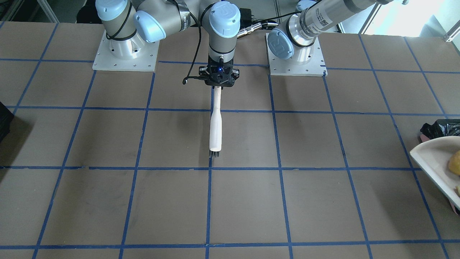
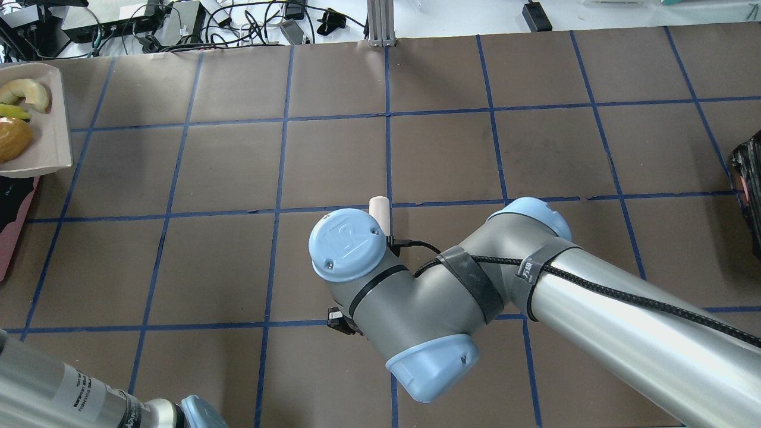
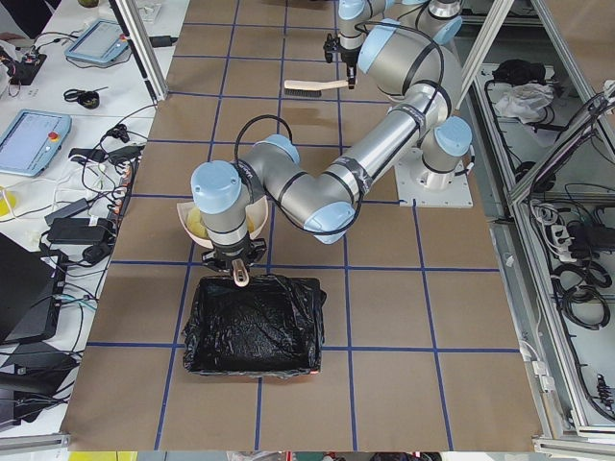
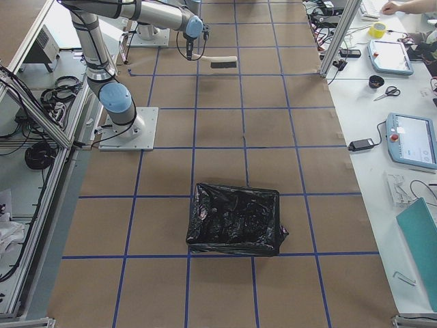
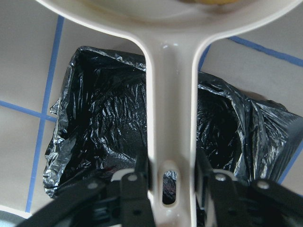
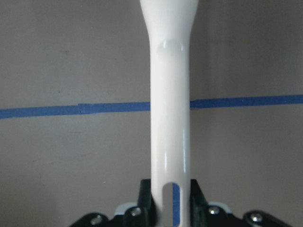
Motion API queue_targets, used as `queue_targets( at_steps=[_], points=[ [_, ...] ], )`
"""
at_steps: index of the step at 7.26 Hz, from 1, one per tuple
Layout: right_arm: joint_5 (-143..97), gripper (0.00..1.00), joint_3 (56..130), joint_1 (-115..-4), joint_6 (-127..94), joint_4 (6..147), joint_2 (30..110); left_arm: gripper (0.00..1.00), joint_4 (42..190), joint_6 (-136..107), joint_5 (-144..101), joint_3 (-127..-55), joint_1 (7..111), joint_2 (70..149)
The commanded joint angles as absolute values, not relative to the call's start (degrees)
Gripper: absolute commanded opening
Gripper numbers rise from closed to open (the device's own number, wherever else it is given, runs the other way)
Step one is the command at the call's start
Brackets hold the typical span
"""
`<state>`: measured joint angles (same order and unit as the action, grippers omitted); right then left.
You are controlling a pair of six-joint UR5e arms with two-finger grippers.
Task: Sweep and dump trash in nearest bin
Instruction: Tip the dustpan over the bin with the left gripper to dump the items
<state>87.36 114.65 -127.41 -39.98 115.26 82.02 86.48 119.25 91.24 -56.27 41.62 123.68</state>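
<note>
My left gripper (image 5: 170, 172) is shut on the handle of a cream dustpan (image 5: 170, 94) and holds it over the near edge of the bin (image 5: 99, 123), a pink-sided container (image 2: 15, 232) lined with a crinkled black bag (image 3: 255, 322). The trash lies in the dustpan (image 2: 50, 142): a brownish-orange lump (image 2: 12, 138), a green-edged piece (image 2: 12, 111) and a pale curved peel (image 2: 27, 92). My right gripper (image 1: 219, 83) is shut on the handle of a white brush (image 1: 215, 129), held level above the middle of the table; the handle fills the right wrist view (image 6: 169, 94).
A second black-bagged bin (image 4: 235, 219) stands on the table toward my right end and shows at the overhead view's right edge (image 2: 749, 196). The brown table has blue tape grid lines. My right arm's wrist (image 2: 416, 297) hangs over the table's centre.
</note>
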Motion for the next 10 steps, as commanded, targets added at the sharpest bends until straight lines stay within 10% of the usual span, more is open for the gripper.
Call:
queue_targets(
  at_steps=[1, 10],
  points=[
    [85.96, 0.0, 116.88, -127.35, -42.26, 116.01, 82.27, 0.0, 88.51, 119.97, 88.53, -52.04, 37.55, 125.59],
    [84.64, 0.06, 118.83, -127.44, -43.95, 117.6, 82.0, 0.0, 72.74, 136.63, 89.73, -37.44, 29.89, 136.58]
  ],
)
